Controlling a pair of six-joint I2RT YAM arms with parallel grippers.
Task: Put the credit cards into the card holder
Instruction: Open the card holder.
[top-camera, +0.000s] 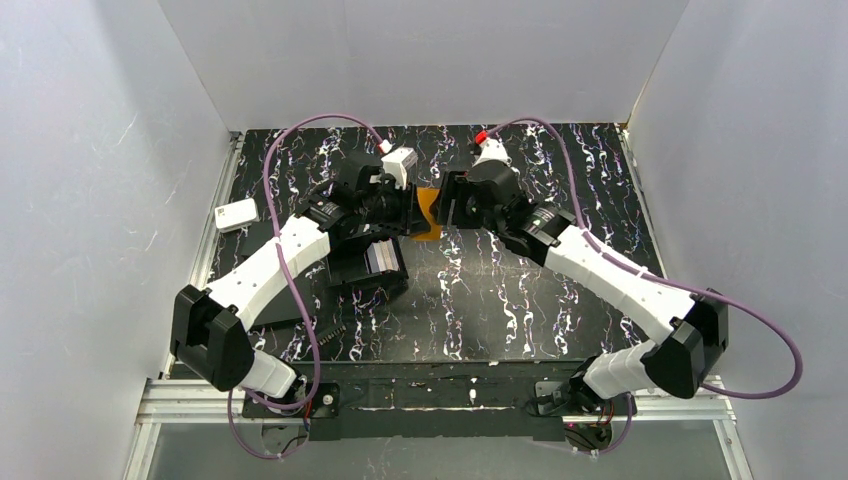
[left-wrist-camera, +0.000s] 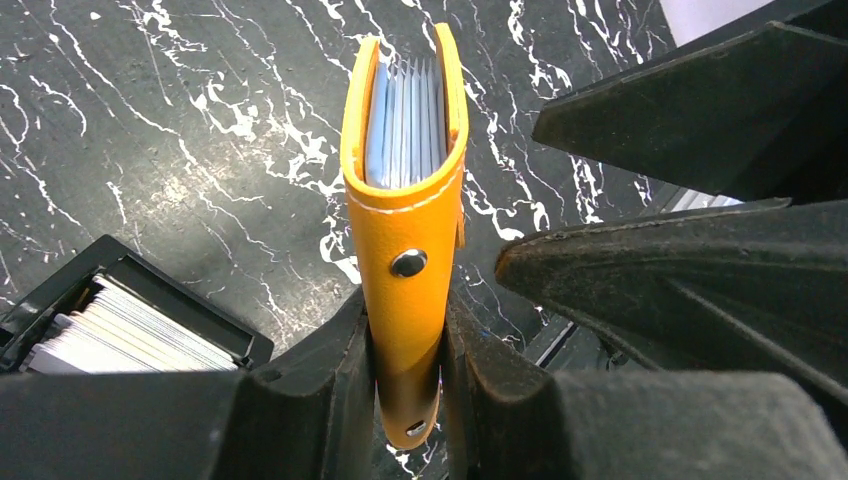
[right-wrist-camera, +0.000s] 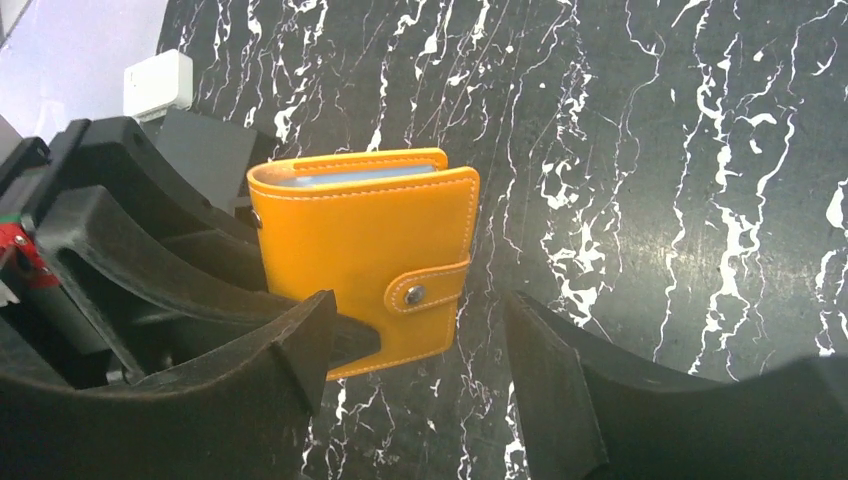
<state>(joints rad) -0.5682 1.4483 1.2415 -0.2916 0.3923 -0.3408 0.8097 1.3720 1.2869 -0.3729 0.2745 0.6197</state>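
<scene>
The orange card holder is folded shut, its tab snapped, and is held upright above the table. My left gripper is shut on its spine end, one finger on each cover. Pale sheet edges show between the covers at the far end. My right gripper is open just beside the holder, touching nothing; its fingers face the left gripper. In the top view both grippers meet at the holder at mid table. A stack of credit cards lies in a black tray.
The black open tray with the card stack sits under the left arm. A white rounded box lies near the table's left edge. White walls enclose the black marbled table on three sides.
</scene>
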